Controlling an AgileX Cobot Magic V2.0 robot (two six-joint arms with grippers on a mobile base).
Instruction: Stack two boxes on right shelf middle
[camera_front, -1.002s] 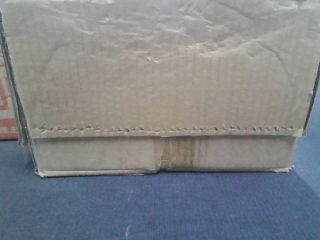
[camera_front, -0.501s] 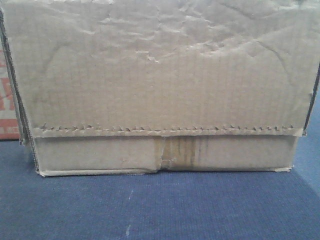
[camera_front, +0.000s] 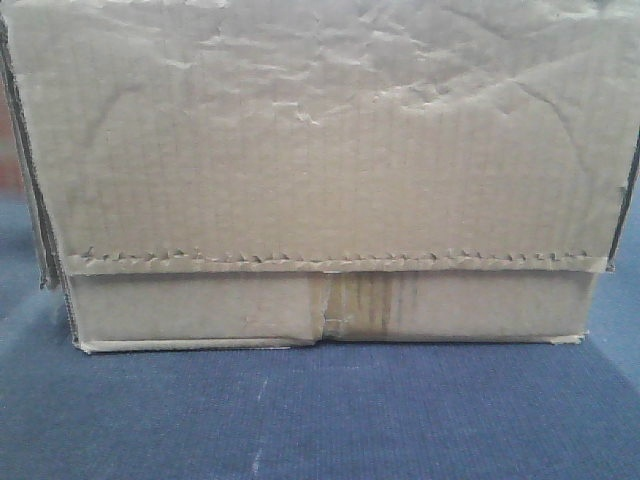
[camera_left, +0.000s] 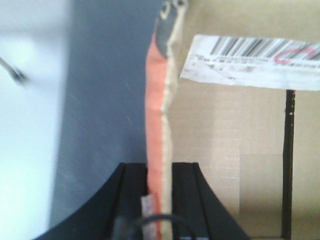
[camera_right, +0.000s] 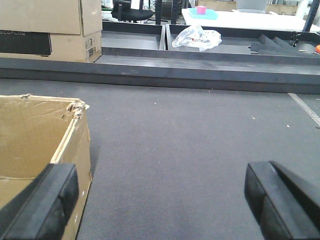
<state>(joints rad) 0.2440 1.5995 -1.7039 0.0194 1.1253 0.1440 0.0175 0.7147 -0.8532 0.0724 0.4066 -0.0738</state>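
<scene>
While the left fingers (camera_left: 131, 200) sit clamped on one upright wall of the red-printed cardboard box (camera_left: 225, 150), you have only that side held. In the left wrist view, the wall's torn, orange-tinted edge runs from near to far between the two black fingers. The open inside of the box, with a white barcode label (camera_left: 250, 62), lies to its right.

The right fingers (camera_right: 282, 200) are spread wide apart and hold nothing. From them, an open tan box wall with a ragged corner lies to the left, just beside the left-hand finger. This is probably the large tan box, though no single view proves it.

From the front, the large tan box fills the view with its long side running left to right. Its wrinkled face and serrated flap face you, and it rests on the blue carpet-textured table (camera_front: 320, 420).

Your next move likely turns on bringing the right fingers leftward onto that wall. The steel shelf is not in view.
</scene>
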